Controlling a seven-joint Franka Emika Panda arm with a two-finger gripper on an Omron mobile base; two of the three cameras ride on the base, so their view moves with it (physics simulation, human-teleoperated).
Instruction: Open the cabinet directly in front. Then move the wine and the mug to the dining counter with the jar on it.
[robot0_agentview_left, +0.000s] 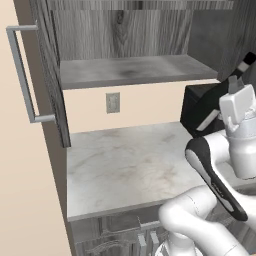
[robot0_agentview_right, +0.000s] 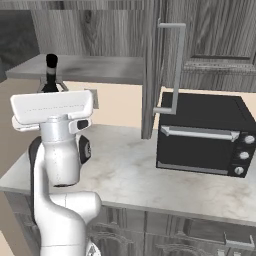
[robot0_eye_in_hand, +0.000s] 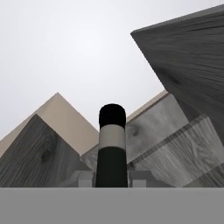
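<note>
The cabinet (robot0_agentview_left: 130, 70) stands open, its left door (robot0_agentview_left: 50, 80) swung out with the bar handle toward me and its lower shelf bare. The right door (robot0_agentview_right: 151, 70) is seen edge-on. My gripper (robot0_agentview_right: 51, 89) points upward in front of the shelf, shut on the wine (robot0_agentview_right: 51, 67). Its dark capped neck rises above the white hand. The bottle also shows at the far right (robot0_agentview_left: 245, 61). In the hand view the wine's neck (robot0_eye_in_hand: 112, 144) stands between my gripper's (robot0_eye_in_hand: 112, 177) fingertips. The mug, the jar and the dining counter are out of view.
Below the cabinet lies a wall-backed marble worktop (robot0_agentview_left: 125, 165). A black countertop oven (robot0_agentview_right: 202, 135) stands on its right side. A wall outlet (robot0_agentview_left: 113, 102) sits under the shelf. Grey base cabinets (robot0_agentview_right: 165, 235) run beneath, and a closed cabinet door (robot0_agentview_right: 220, 45) hangs above the oven.
</note>
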